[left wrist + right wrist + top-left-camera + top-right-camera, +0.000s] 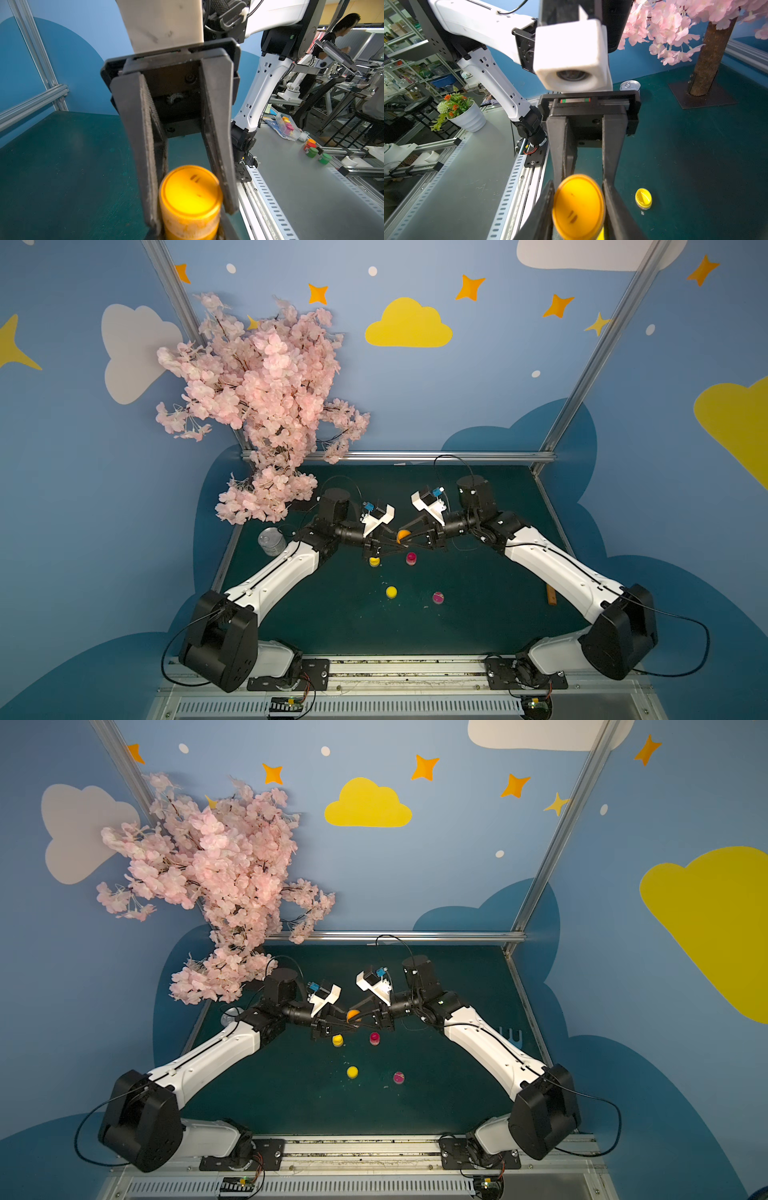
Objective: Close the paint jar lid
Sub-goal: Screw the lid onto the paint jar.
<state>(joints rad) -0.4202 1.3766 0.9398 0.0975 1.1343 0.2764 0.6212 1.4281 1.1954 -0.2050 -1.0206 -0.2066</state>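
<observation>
An orange paint jar (pixel 403 536) hangs above the green table between both arms, its orange lid (pixel 190 192) on top and facing both wrist cameras. In the left wrist view the smeared jar body (pixel 191 228) runs down between my left gripper's (pixel 191 236) jaws, which are shut on it. My right gripper (pixel 578 184) reaches in from the opposite side. Its fingers (pixel 220 166) press both edges of the lid (pixel 578 207), shut on it. Both top views show the two grippers meeting at the jar (pixel 352 1015).
On the table below stand a small yellow jar (pixel 374 561), a magenta jar (pixel 411 558), a yellow piece (pixel 391 592) and a magenta piece (pixel 438 597). A tin can (pixel 272 541) and the blossom tree (pixel 257 406) are at the back left. A wooden stick (pixel 551 595) lies right.
</observation>
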